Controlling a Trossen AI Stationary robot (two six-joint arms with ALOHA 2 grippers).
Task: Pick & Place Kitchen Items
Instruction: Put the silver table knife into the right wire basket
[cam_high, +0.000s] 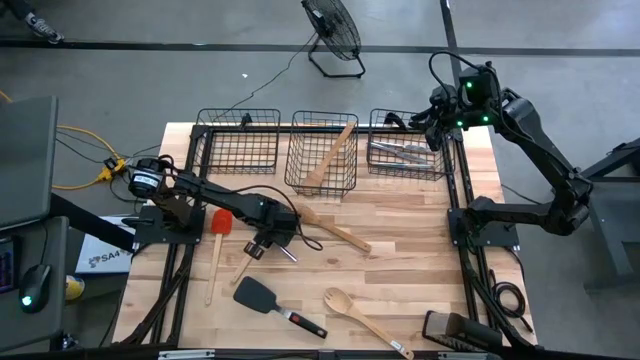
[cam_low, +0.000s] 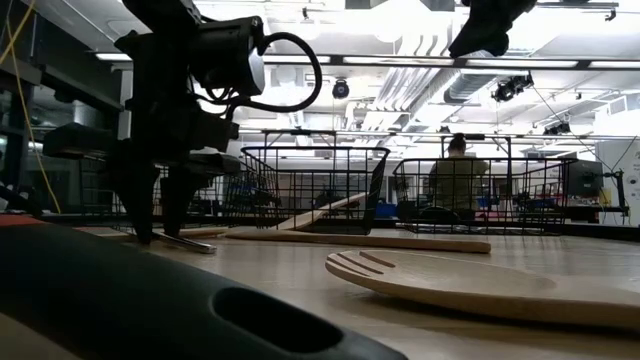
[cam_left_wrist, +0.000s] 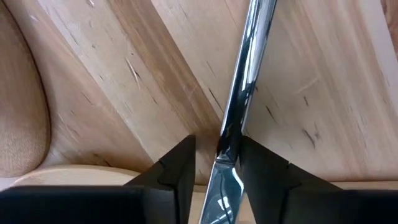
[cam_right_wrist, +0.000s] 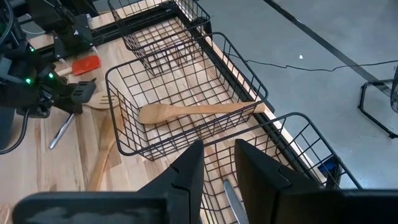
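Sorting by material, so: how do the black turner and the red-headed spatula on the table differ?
The black turner has a dark head and a dark handle with a red tip; the red-headed spatula has a pale wooden handle. The turner lies slanted near the table's front edge, the spatula almost straight beside the left arm. Both lie flat, outside the baskets.

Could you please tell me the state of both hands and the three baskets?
Left hand: open, straddling the knife.
Right hand: open, empty, above the right basket.
Left basket: empty.
Middle basket: holds a wooden spoon.
Right basket: holds metal cutlery.
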